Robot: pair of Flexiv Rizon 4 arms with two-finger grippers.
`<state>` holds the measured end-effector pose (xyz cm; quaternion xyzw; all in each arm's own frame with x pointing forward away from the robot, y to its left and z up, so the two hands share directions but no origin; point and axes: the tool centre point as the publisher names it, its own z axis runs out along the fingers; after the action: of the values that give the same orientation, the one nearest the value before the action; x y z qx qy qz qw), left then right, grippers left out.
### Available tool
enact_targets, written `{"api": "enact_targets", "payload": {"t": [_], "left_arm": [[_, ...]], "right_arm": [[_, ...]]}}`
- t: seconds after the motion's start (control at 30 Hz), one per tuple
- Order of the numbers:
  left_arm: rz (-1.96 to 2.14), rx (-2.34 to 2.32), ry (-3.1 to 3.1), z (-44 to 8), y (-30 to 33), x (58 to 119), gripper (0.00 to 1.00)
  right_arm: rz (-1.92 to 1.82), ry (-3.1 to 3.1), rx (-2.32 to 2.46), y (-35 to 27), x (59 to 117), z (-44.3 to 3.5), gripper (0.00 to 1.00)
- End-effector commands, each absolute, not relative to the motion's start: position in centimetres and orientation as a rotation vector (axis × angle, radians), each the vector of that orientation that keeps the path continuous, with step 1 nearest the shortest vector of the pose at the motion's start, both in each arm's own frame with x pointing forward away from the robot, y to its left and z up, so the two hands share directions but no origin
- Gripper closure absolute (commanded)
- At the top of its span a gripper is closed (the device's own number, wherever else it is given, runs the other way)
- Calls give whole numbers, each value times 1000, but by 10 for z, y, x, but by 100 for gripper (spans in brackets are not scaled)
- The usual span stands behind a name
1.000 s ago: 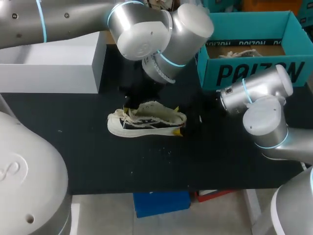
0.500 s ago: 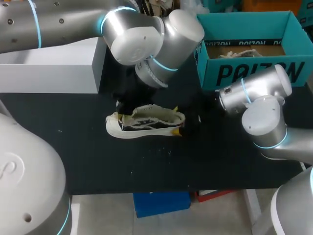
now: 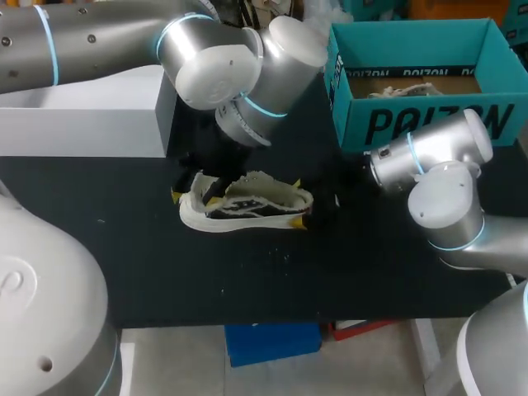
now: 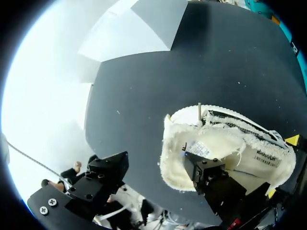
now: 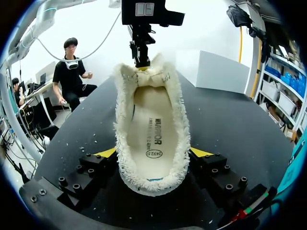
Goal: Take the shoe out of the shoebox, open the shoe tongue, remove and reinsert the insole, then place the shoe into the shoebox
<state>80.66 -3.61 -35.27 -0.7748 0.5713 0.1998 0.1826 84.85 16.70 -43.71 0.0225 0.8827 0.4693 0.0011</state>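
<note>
A white low shoe with a fuzzy lining lies on the black table, toe towards my left arm. My right gripper is shut on its heel, one yellow tip on each side. The cream insole lies flat inside the shoe. My left gripper hangs open over the toe end. One of its black fingers is above the tongue and the other is off to the side over bare table. From the right wrist view the left gripper shows beyond the raised tongue.
The teal shoebox stands at the back right with another shoe inside it. A white box sits at the back left. A bare strip of black table runs in front of the shoe.
My left gripper has gone from shut to open, letting go of the tongue, and has shifted a little to the left. The shoe's toe stayed in place. The right arm has kept still.
</note>
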Motion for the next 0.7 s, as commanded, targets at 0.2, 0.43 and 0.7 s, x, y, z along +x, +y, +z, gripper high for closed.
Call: {"api": "enact_targets", "payload": {"t": [0.2, 0.43, 0.7], "left_arm": [[567, -2219, 1623, -362, -23, 807, 0], [477, -2147, 1698, -334, -29, 811, 0], [329, -1745, 2014, -297, -56, 821, 100]], "right_arm": [[1471, 2773, 73, 166, 850, -440, 100], [1471, 2773, 73, 166, 850, -440, 100], [1471, 2773, 73, 166, 850, -440, 100]]}}
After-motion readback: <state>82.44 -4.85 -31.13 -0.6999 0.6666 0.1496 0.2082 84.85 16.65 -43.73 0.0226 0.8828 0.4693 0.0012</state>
